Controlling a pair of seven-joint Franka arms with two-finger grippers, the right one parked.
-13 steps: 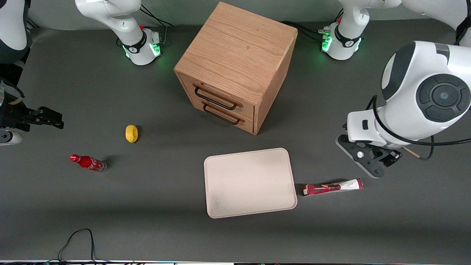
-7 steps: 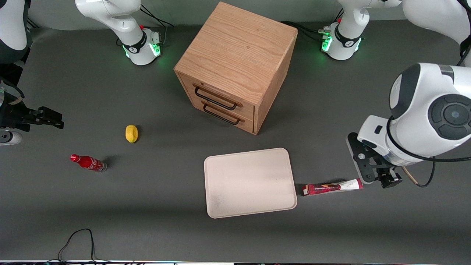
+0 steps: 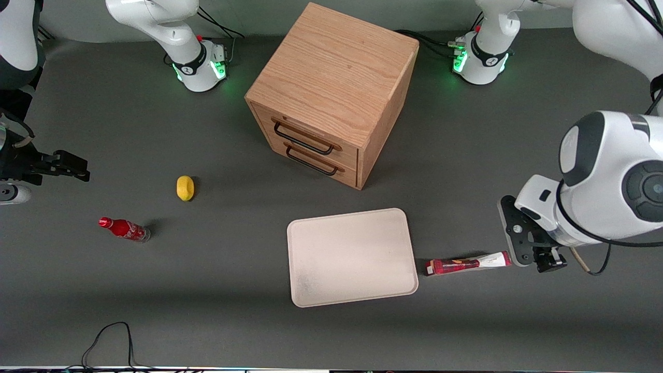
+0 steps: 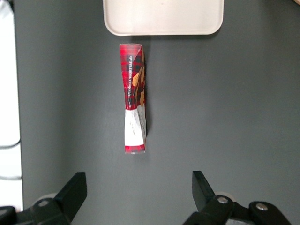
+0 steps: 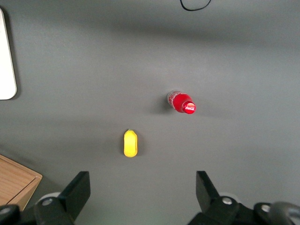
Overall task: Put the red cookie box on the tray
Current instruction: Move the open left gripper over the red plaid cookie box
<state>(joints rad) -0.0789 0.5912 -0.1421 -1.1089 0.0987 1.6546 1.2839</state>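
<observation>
Lying flat on the dark table, the red cookie box (image 3: 468,264) sits just beside the tray (image 3: 352,256), toward the working arm's end, red end nearest the tray rim and white end pointing at the gripper (image 3: 544,257). Box and tray are close but not touching; a thin strip of table shows between them in the wrist view. The gripper hangs high above the table, off beyond the box's white end, released, jaws spread wide and holding nothing.

Handling, as a judgement: a long slim carton, probably light, thin card that will dent if squeezed hard. The glossy print may be a bit slippery. It looks slightly twisted or creased around the middle, so it is not fully stiff. The best hold is likely across the narrow width near mid-length, so it does not tip or swing; a grab at the white end would let the red end droop.

View differences: the left wrist view shows the red cookie box (image 4: 133,97) close up, with tartan print, cookie picture, the crease and the open fingers (image 4: 72,190), plus only an edge of the tray (image 4: 163,27). The front view gives the whole layout: wooden drawer cabinet (image 3: 331,93), lemon (image 3: 185,187) and cola bottle (image 3: 124,229) toward the parked arm's end.
</observation>
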